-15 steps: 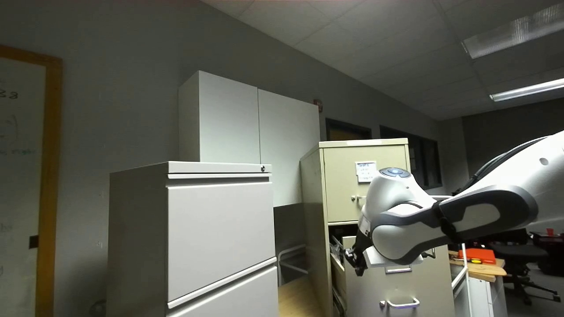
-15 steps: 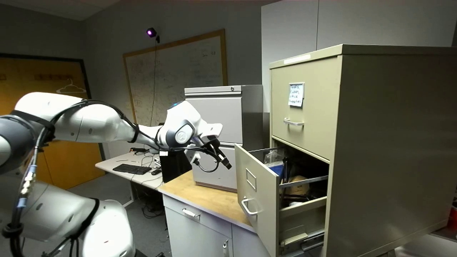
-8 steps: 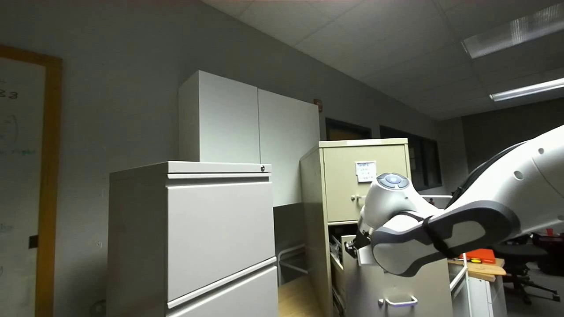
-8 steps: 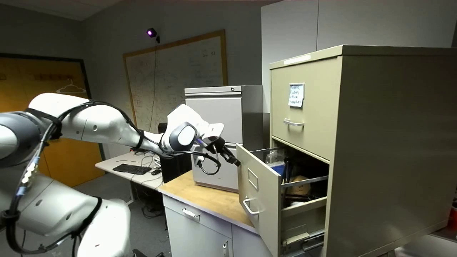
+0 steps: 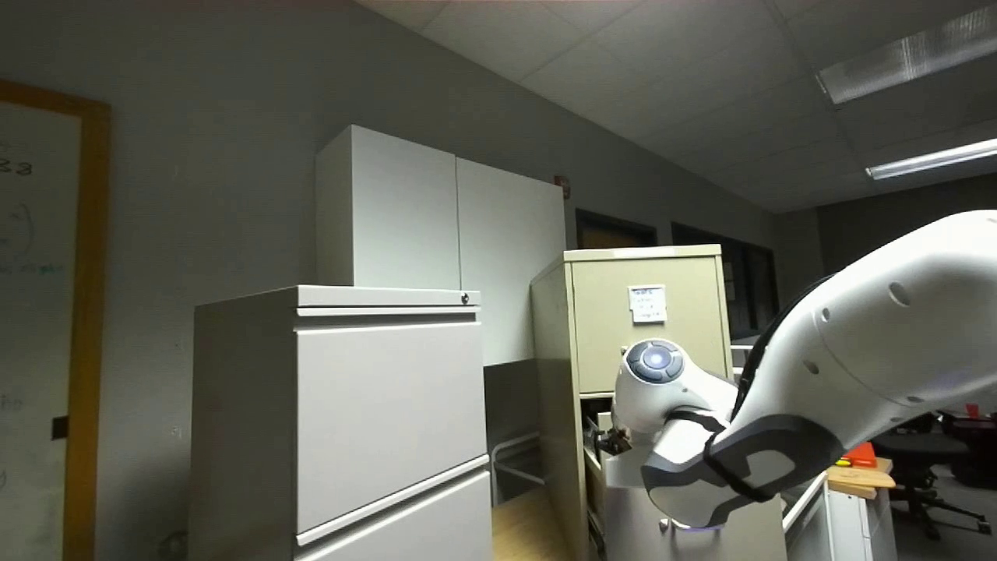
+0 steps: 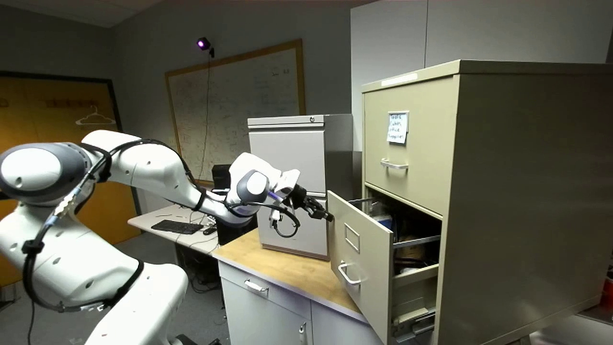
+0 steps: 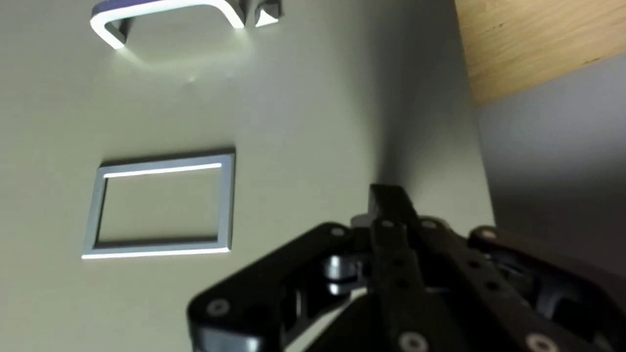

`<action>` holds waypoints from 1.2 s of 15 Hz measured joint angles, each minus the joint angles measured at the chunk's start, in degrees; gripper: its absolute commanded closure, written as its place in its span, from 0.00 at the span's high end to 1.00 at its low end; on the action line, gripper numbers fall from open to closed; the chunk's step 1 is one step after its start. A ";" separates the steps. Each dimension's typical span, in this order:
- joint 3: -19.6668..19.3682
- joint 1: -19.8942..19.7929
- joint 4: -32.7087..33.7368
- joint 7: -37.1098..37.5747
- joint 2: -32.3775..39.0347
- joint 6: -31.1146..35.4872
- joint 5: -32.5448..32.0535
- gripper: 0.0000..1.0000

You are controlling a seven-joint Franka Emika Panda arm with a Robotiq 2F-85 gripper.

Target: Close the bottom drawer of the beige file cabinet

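Observation:
The beige file cabinet stands at the right and also shows in an exterior view. Its upper drawer is shut and bears a white label. The bottom drawer sticks out partway, with loose items inside. In the wrist view the drawer front fills most of the picture, with a metal handle and an empty label frame. My gripper is shut and empty. Its fingertips press against the drawer front near its upper edge, on the side toward the grey cabinet.
A wide light grey cabinet stands on a wooden counter beside the open drawer. A white-grey cupboard stands behind. A desk with a keyboard is at the back left.
My gripper has moved forward onto the drawer front. The bottom drawer has slid partway into the cabinet, so less of its inside shows. The arm has stretched out.

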 measured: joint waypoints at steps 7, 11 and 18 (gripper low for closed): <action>16.56 -17.84 6.48 5.31 0.04 0.39 0.66 0.00; 24.77 -26.98 11.39 5.68 0.14 -1.17 2.40 0.00; 40.41 -42.77 23.19 5.68 0.14 -9.56 7.99 0.00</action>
